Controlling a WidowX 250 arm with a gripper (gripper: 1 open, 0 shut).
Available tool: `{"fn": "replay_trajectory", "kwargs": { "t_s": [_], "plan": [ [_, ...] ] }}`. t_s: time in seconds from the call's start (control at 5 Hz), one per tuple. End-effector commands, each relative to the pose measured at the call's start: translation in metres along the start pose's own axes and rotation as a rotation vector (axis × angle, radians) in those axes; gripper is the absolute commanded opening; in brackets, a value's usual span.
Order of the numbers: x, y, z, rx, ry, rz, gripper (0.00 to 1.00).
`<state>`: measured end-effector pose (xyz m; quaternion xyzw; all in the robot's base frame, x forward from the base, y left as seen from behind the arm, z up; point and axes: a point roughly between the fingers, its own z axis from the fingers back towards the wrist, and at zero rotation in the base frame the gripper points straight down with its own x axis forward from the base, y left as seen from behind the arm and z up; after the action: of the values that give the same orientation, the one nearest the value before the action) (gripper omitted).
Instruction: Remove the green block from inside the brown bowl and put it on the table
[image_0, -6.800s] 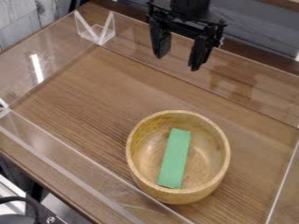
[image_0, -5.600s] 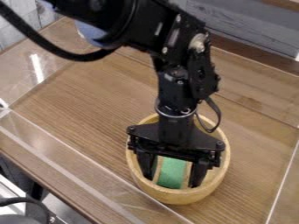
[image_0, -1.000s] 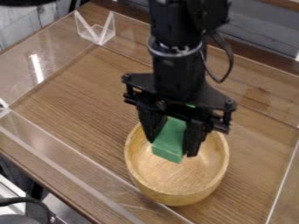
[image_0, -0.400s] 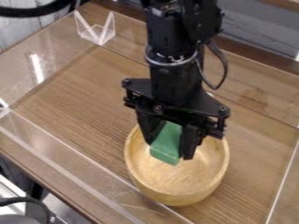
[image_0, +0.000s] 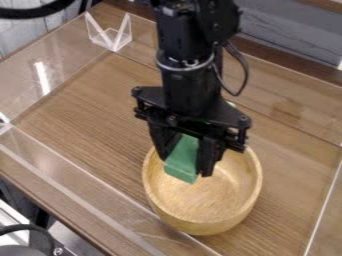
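Note:
My gripper (image_0: 189, 160) is shut on the green block (image_0: 186, 160), which hangs tilted between the black fingers, lifted above the left half of the brown bowl (image_0: 214, 210). The bowl's inside shows only bare light wood grain. Under and around the bowl lies the wood-grain table (image_0: 94, 100). The black arm rises from the gripper toward the top of the picture and hides the bowl's far rim.
Clear acrylic walls (image_0: 67, 165) run along the table's front-left and back edges. A small clear bracket (image_0: 107, 32) stands at the back left. Bare tabletop lies left of and behind the bowl.
Over the last second the gripper with the green block has shifted a little to the left, still above the bowl. Several seconds back the block lay flat inside the bowl.

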<state>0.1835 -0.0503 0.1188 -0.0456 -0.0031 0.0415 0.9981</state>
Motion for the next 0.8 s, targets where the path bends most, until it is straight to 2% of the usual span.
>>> {"fn": "replay_trajectory", "kwargs": {
  "t_s": [0.0,0.6],
  "plan": [
    [0.0052,0.0019,0.0063,-0.011,-0.032,-0.007,0.00],
    [0.0074,0.0087,0.0095,-0.017,-0.044,-0.014,0.00]
  ]
}}
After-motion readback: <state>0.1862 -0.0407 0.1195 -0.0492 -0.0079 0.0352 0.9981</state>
